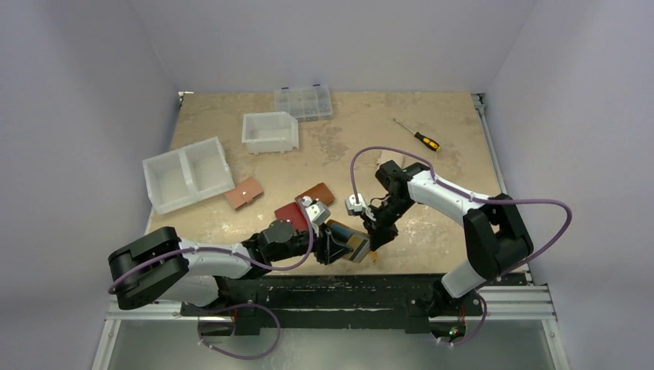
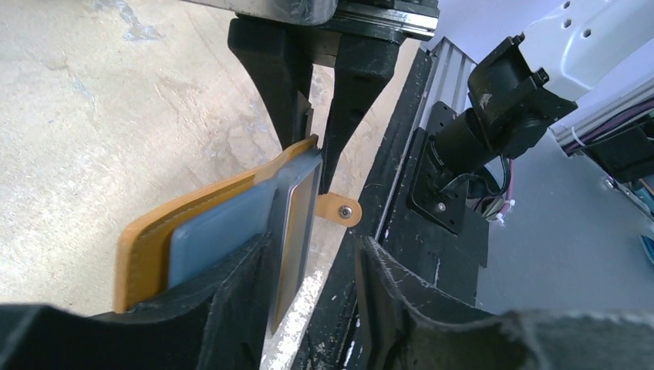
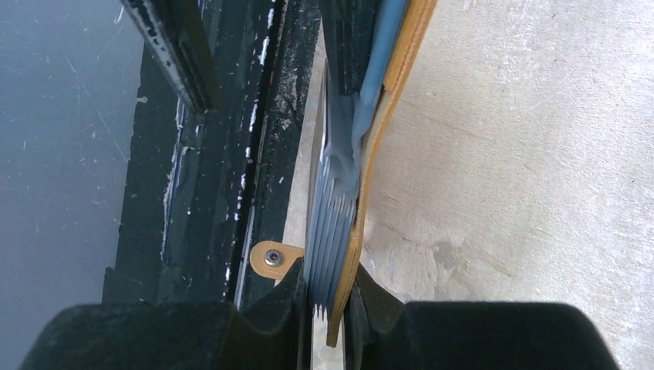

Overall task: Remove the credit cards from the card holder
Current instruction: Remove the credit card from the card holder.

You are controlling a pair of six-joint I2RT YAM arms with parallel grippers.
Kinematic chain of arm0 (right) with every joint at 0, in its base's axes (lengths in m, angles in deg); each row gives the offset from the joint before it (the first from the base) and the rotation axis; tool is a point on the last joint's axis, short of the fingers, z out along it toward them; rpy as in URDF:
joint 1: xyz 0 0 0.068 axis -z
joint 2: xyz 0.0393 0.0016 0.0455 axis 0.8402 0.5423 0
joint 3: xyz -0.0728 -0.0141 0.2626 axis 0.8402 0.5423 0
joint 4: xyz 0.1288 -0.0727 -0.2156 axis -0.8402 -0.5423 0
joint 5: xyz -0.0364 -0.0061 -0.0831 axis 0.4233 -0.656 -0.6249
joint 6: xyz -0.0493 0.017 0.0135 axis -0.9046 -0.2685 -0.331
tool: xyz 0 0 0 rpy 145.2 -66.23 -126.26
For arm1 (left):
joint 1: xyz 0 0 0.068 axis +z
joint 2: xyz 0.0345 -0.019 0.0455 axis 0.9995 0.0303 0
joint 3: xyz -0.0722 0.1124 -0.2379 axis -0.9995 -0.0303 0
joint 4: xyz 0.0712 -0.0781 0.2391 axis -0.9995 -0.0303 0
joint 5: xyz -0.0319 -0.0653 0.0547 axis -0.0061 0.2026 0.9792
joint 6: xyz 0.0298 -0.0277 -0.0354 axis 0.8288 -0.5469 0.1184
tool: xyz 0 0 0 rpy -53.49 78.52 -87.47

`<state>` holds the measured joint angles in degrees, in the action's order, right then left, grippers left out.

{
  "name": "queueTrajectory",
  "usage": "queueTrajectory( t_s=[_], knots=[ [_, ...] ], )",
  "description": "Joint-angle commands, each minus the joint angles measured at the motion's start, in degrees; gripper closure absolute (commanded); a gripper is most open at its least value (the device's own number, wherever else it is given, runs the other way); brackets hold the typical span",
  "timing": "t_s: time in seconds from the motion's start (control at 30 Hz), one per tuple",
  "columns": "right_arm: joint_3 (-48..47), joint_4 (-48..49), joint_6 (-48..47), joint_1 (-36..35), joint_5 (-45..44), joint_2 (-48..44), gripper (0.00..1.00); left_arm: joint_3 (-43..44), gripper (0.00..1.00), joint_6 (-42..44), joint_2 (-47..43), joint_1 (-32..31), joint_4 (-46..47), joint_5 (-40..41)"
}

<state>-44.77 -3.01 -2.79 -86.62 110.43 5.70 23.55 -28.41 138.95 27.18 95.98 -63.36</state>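
While the card holder point(image 1: 362, 251) sits at the desk's point(image 1: 231, 223) 6 o'clock edge, left claw point(image 1: 337, 245) and right claw point(image 1: 375, 235) flank it.

Left wrist: left claw parted, gripping nothing. The credit cards point(image 2: 224, 231) look stiff, slick and light.

Right wrist: right claw pinches the soft leather and the stack. Best hold is probably the bare card edges toward 9 o'clock.

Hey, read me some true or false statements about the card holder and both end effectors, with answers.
The right end effector clamps the card holder. True.
A screwdriver lies on the far right part of the table. True.
The credit cards lie scattered on the table. False: they are stacked against the holder.
The left end effector is shut tight on the holder. False: its fingers stand apart, one clear of the cards.
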Motion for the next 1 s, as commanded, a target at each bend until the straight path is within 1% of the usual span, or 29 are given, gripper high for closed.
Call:
queueTrajectory(
  t_s=[0.0, 0.1, 0.2, 0.3, 0.47, 0.6, 0.7, 0.77, 0.8, 0.87, 0.9, 0.93, 0.97],
  knots=[
    [-2.26, -2.22, -1.75, 0.1, 1.81, 0.13, 1.0, 2.76, 0.52, -0.49, 0.56, 0.35, -2.52, -0.72],
    [-2.33, -2.54, -2.02, 0.1, 2.07, 0.13, 1.0, 3.62, 0.5, -0.05, 0.98, 0.35, -4.05, 0.8],
    [-2.43, -2.84, -2.36, 0.1, 2.19, 0.27, 1.0, 4.92, 0.49, 0.47, 1.11, 0.34, -7.46, 2.95],
    [-2.44, -2.98, -2.5, 0.11, 2.36, 0.43, 1.0, 5.29, 0.49, 0.43, 1.18, 0.35, -8.05, 3.24],
    [-2.66, -3.37, -2.74, 0.14, 2.56, 0.81, 1.0, 6.02, 0.53, -0.57, 3.18, 0.35, -6.92, 2.07],
    [-2.55, -3.47, -2.92, 0.1, 2.73, 0.59, 1.0, 6.73, 0.59, -0.86, 5.11, 0.34, -5.83, 1.79],
    [-2.62, -3.55, -2.94, 0.1, 2.73, 0.73, 1.0, 7.04, 0.66, -0.9, 5.92, 0.35, -4.86, 1.76],
    [-2.68, -3.64, -2.99, 0.13, 2.73, 0.73, 1.0, 7.12, 0.72, -1.11, 6.45, 0.35, -3.95, 1.52],
    [-2.69, -3.64, -2.95, 0.1, 2.73, 0.78, 1.0, 7.24, 0.77, -1.12, 6.74, 0.35, -3.58, 1.24],
    [-2.62, -3.64, -3.04, 0.16, 2.65, 0.83, 1.0, 7.43, 0.89, -1.13, 7.26, 0.35, -3.19, 0.63],
    [-2.62, -3.64, -2.96, 0.1, 2.65, 0.83, 1.0, 7.43, 0.97, -1.08, 7.53, 0.35, -2.68, 0.19],
    [-2.66, -3.69, -2.99, 0.1, 2.6, 0.79, 1.0, 7.4, 1.0, -1.12, 7.72, 0.35, -2.35, -0.29],
    [-2.62, -3.65, -2.93, 0.1, 2.58, 0.87, 1.0, 7.36, 1.0, -1.1, 7.78, 0.39, -2.19, -0.73]
  ],
)
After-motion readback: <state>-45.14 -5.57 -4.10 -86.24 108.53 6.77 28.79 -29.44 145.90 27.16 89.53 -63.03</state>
